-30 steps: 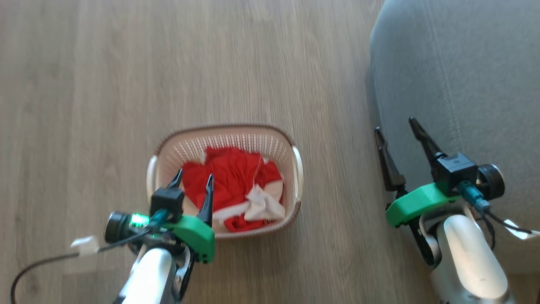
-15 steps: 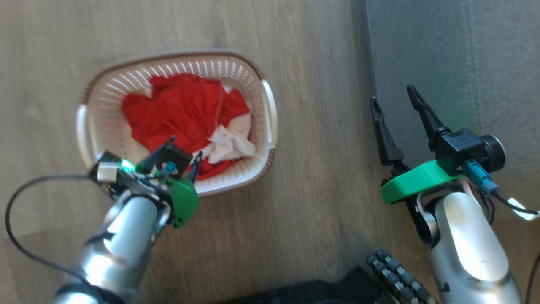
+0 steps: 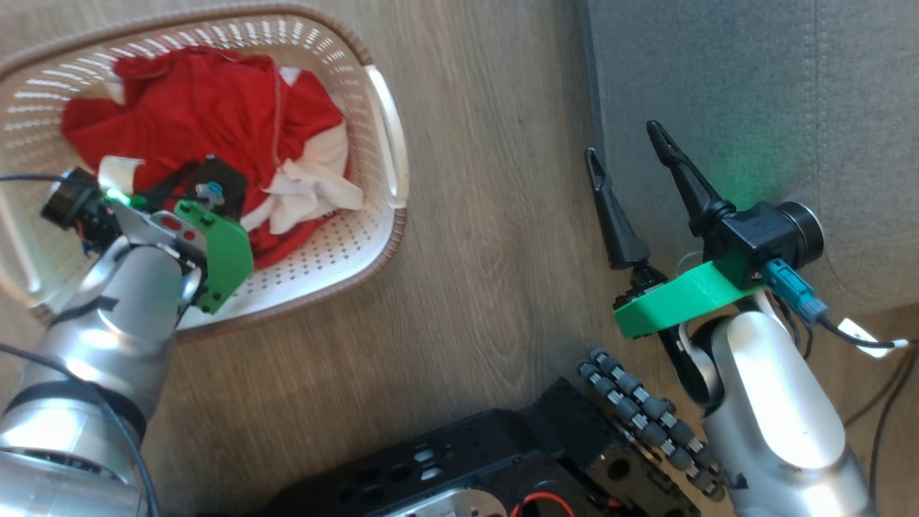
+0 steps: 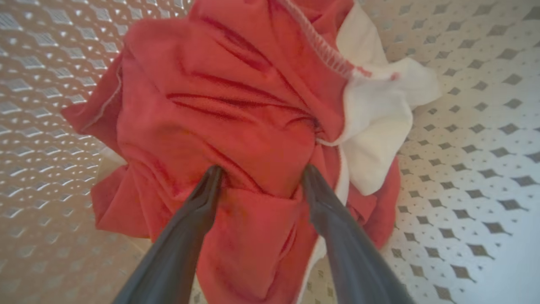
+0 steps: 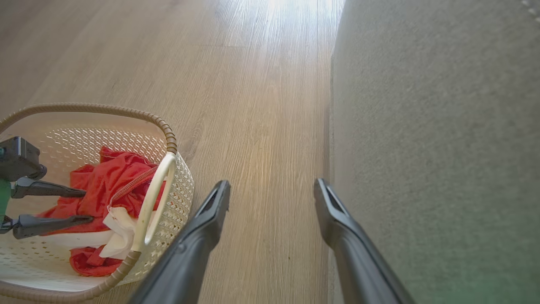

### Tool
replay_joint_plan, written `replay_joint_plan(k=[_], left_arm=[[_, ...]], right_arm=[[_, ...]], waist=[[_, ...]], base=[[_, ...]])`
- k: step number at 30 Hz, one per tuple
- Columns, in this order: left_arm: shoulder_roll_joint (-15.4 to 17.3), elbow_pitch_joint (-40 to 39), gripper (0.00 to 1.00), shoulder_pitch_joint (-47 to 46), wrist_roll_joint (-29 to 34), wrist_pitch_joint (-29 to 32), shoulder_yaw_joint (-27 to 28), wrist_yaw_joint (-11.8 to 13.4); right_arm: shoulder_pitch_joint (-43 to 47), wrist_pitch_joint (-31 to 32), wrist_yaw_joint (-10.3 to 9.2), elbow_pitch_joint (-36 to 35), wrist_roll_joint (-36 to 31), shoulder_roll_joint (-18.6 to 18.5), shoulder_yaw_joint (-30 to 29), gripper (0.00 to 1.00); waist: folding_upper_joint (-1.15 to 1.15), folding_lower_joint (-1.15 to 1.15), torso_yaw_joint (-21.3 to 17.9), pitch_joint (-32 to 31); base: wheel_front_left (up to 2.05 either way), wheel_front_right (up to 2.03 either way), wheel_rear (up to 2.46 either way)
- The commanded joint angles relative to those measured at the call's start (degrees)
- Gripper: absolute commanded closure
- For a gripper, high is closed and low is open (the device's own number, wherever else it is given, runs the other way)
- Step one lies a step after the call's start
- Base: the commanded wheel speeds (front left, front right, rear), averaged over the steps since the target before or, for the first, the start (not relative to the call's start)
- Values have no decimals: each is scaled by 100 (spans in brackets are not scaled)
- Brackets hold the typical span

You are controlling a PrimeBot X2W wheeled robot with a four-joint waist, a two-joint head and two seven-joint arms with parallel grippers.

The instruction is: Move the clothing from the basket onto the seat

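Note:
The clothing is a crumpled red heap with white panels inside the cream basket on the floor. My left gripper is open and reaches down into the basket. Both its fingertips press into the red fabric, with a raised fold between them. The right wrist view shows this left gripper over the clothing. My right gripper is open and empty, hanging over the floor at the edge of the grey seat, right of the basket.
Wood floor lies between the basket and the seat. My black base and a wheel with black rollers sit at the bottom of the head view. Loose cables trail at the right.
The head camera has tilted down and closer, so the whole scene shifted. My left gripper has dropped into the basket onto the red clothing. The right gripper stays open by the seat.

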Motion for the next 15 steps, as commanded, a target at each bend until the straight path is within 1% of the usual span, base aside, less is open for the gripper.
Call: replay_joint_plan(k=[1,4,6,12,14,15], left_arm=[[202,61,0,28,-75,61,126,21],[297,130,0,-92,-67,278,98,75],[332,157,0,-150,-86,432,106,155],[351,190,0,-261,-253,832,227,335],[359,196,0,-273,-309,925,247,307],[359,198,11,-276,-340,970,259,286]], right_arm=[[135,-54,-1,-174,61,6,164,0],[128,-54,-1,-226,60,6,151,0],[156,-54,-1,-262,52,6,125,0],[263,-54,-1,-327,35,6,121,0],[280,-54,-1,-333,49,6,150,0],[281,-54,-1,-332,54,6,160,0]], waist=[[0,-1,-201,269],[0,-1,-245,378],[0,-1,-246,415],[0,-1,-236,463],[0,-1,-241,476],[0,-1,-241,479]], base=[[0,0,0],[0,0,0],[0,0,0],[0,0,0],[0,0,0],[0,0,0]])
